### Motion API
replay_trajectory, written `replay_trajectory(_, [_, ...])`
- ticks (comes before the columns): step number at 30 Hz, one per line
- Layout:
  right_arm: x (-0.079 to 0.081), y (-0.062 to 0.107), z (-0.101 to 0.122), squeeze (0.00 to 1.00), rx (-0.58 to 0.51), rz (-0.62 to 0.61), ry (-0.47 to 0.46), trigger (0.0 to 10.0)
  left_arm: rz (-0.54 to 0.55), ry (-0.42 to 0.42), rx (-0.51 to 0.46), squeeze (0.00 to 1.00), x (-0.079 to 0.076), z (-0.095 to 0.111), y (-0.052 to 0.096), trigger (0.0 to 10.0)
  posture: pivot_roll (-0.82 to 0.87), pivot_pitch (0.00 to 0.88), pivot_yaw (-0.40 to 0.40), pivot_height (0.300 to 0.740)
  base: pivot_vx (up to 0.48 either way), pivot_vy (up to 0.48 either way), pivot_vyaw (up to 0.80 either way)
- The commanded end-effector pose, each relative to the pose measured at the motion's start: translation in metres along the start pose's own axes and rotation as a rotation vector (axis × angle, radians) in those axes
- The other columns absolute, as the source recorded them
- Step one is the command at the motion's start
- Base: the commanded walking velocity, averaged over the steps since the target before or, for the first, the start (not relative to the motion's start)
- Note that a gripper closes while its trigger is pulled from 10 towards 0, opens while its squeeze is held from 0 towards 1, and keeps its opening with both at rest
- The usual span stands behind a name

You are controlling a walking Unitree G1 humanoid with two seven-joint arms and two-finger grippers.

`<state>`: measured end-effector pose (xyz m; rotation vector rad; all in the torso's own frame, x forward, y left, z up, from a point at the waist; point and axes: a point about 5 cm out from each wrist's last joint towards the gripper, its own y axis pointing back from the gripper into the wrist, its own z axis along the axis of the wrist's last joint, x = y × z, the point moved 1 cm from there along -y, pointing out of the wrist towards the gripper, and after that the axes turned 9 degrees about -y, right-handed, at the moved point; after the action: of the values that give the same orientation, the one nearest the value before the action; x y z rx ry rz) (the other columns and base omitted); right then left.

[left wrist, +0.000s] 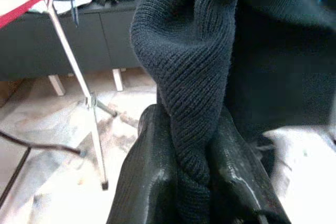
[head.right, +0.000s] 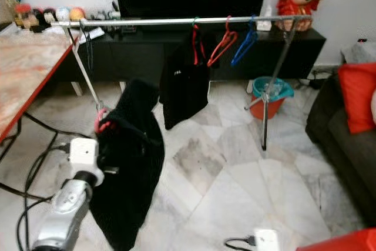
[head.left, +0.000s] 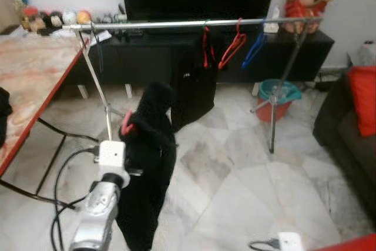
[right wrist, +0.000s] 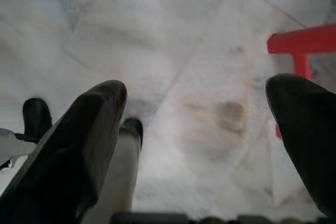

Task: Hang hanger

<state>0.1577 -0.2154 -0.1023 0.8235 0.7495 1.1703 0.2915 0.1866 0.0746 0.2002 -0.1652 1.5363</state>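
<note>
Marble floor lies between me and the rail [head.left: 194,24], running crosswise ahead, above my left gripper [left wrist: 191,182], which pinches the black garment [head.left: 147,163] on its hanger [head.left: 127,124]; right gripper [right wrist: 199,124] hangs spread.

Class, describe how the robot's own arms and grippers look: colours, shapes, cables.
The left arm is a silver metallic tube ending in a white boxy wrist block, with black cables trailing beside it. The left gripper and right gripper each have two long, rounded, glossy black fingers.
</note>
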Motion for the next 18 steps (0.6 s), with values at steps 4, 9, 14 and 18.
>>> replay_trajectory(4, [-0.0112,0.0008,-0.0044,0.0,0.018,-0.014,0.036,10.0,0.006,0.008,-0.033,0.0,-0.003,0.0076,-0.0028,10.0,0.11,0.0,-0.01,0.732,0.334,0.0,0.13])
replay_trajectory(9, [-0.0094,0.0009,-0.005,0.0,0.019,-0.002,0.069,10.0,0.009,0.007,-0.028,0.0,-0.0024,0.0063,-0.002,10.0,0.11,0.0,-0.013,0.732,0.335,0.0,0.8])
replay_trajectory(14, [-0.0102,0.001,-0.0059,0.0,0.021,-0.008,0.037,10.0,0.012,0.006,-0.024,0.0,-0.0025,0.0056,-0.0023,10.0,0.11,0.0,-0.013,0.732,0.337,0.0,0.09])
replay_trajectory(18, [-0.01,0.001,-0.0058,0.0,0.021,-0.007,0.044,10.0,0.009,0.005,-0.023,0.0,-0.003,0.0053,-0.0027,10.0,0.11,0.0,-0.013,0.732,0.337,0.0,0.0])
